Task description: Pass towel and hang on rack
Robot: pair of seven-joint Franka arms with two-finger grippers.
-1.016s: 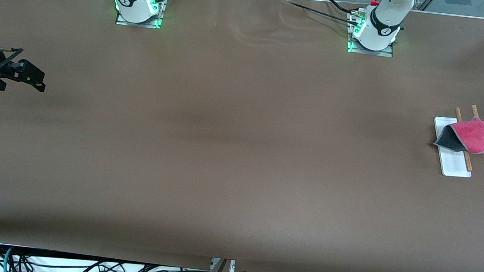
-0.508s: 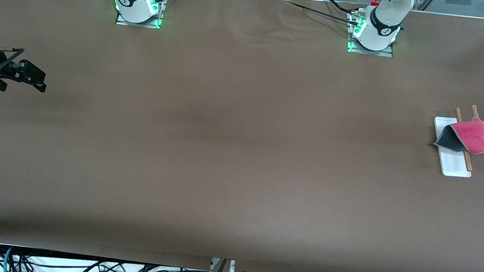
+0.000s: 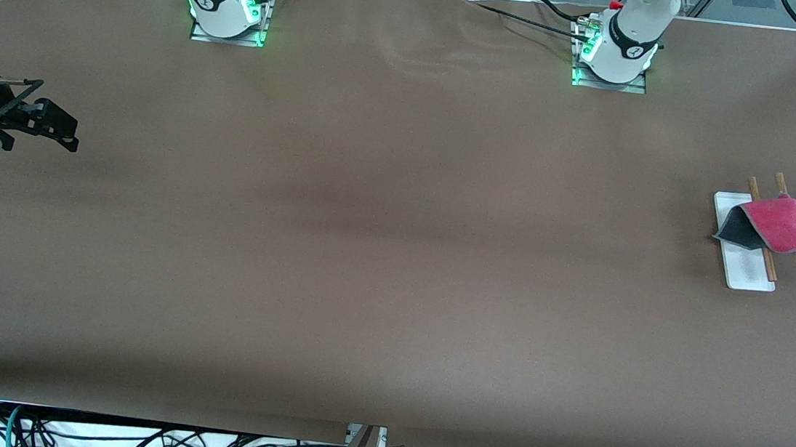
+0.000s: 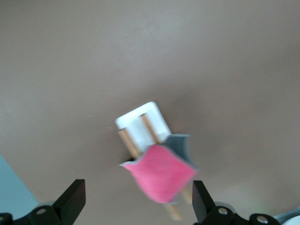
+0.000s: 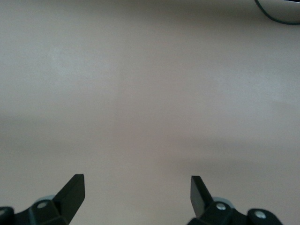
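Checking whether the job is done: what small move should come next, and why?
Probably lift the left hand clear and stop. The pink-red cloth towel already drapes over the white-based rack's wooden rods, and the left hand is open, holding nothing. The right hand waits open.

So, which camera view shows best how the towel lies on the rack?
The front view: the towel is sharp there, draped over both rods of the rack, pink side up, with a dark grey corner hanging onto the white base. The left wrist view shows the towel from above but blurred. The right wrist view shows only bare table.
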